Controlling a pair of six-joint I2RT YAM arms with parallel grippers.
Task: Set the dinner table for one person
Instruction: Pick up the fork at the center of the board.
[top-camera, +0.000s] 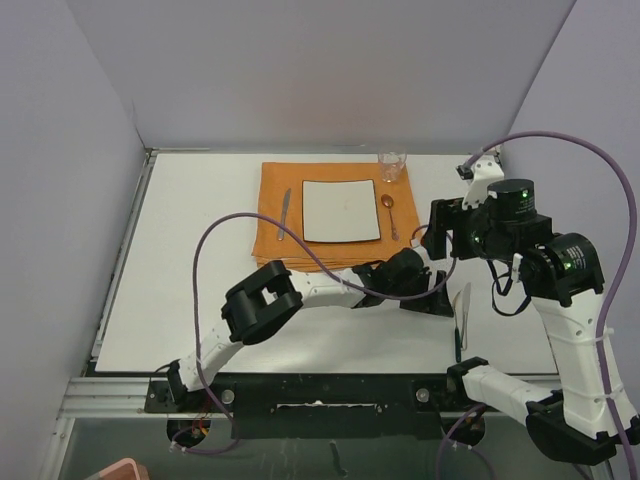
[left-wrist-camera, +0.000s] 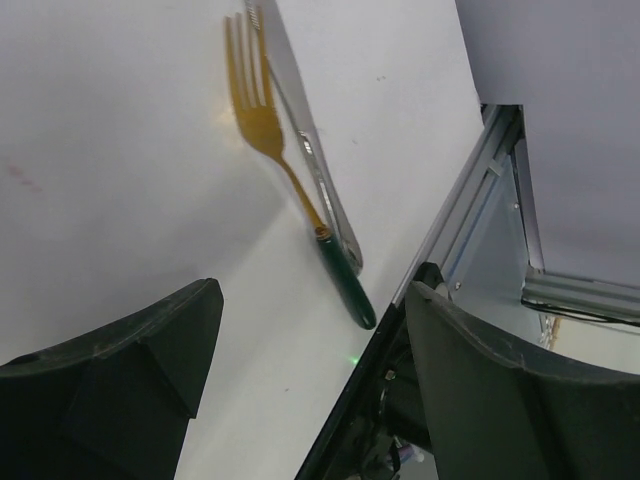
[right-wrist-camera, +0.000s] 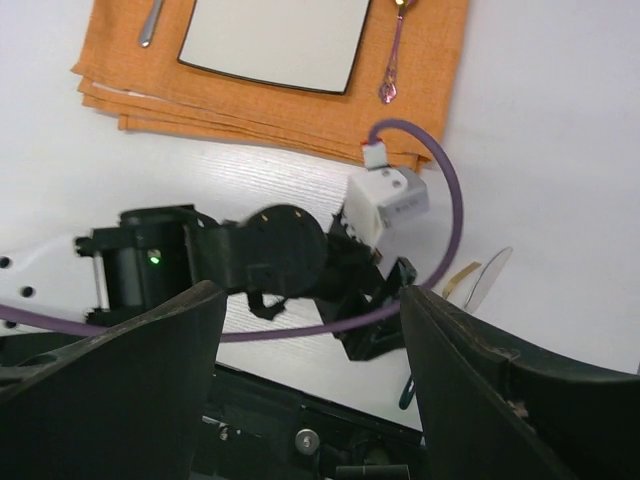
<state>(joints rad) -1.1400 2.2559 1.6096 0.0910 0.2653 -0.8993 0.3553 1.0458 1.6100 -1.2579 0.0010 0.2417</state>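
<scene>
Over dinner table (top-camera: 180, 200) | left fingers (left-wrist-camera: 120, 380) spread, empty | right fingers (right-wrist-camera: 110, 380) spread, empty

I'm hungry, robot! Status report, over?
Left gripper, right gripper open, empty. Fork loose on dinner table, off the cloth. Silver utensil lies alongside it.

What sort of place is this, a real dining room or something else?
Most likely a robot lab bench, not a dining room: a bare white tabletop boxed in by blank wall panels, a metal frame at its near edge, and a staged square plate on an orange cloth.
</scene>
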